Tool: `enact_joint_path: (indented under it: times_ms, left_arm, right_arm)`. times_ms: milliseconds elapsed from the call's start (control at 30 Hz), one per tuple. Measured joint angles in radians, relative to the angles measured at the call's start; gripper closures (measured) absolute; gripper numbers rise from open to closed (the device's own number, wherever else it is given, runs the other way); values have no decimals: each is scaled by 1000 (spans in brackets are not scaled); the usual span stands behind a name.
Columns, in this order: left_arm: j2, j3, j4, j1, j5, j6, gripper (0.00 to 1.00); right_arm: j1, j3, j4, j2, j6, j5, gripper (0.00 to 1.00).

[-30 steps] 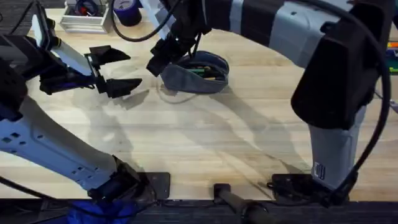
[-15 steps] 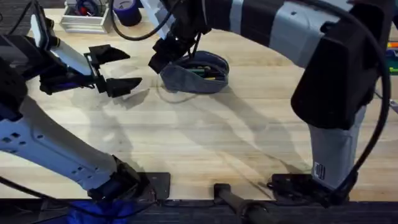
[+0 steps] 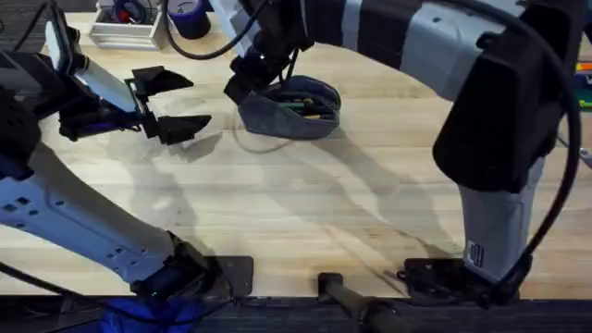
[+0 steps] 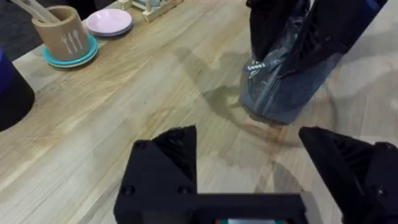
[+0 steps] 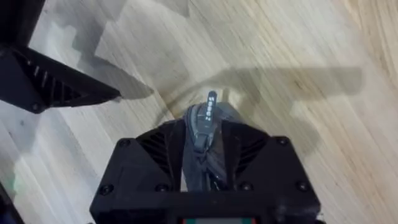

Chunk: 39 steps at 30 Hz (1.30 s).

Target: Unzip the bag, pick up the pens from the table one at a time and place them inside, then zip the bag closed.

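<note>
The blue-grey bag (image 3: 294,115) lies on the table (image 3: 305,213) at the back middle, its top gaping. Pens (image 3: 302,103) lie inside it, showing green and yellow. My right gripper (image 3: 242,88) is closing on the bag's left end. In the right wrist view the fabric and zipper lie between the fingers of that gripper (image 5: 202,143), and the pull tab (image 5: 211,106) sticks out beyond them. My left gripper (image 3: 196,102) hovers open to the left of the bag, holding nothing. In the left wrist view this gripper (image 4: 249,155) faces the bag (image 4: 283,93).
A white tray (image 3: 125,30) and a dark blue cup (image 3: 190,15) stand at the back left. A wooden cutlery cup (image 4: 61,31) on a teal coaster and a pink plate (image 4: 109,22) sit farther off. Bare wood stretches across the table's front.
The right gripper has been closing on the bag's left end. The left arm has not moved.
</note>
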Motion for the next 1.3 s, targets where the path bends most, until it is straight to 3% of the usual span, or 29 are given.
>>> enact_joint_path:
  times_ms: [100, 167, 233, 1067, 1300]
  left_arm:
    - [0, 0, 0, 0, 0, 0, 8]
    - [0, 0, 0, 0, 0, 0, 7]
    - [0, 0, 0, 0, 0, 0, 8]
    - [0, 0, 6, 0, 1, 0, 7]
    - [0, 0, 6, 0, 1, 0, 8]
  right_arm:
    - [0, 0, 10, 0, 0, 0, 697]
    - [0, 0, 11, 0, 2, 0, 864]
    - [0, 0, 11, 0, 3, 0, 937]
    - [0, 2, 24, 0, 4, 0, 973]
    - [0, 92, -31, 0, 4, 17, 974]
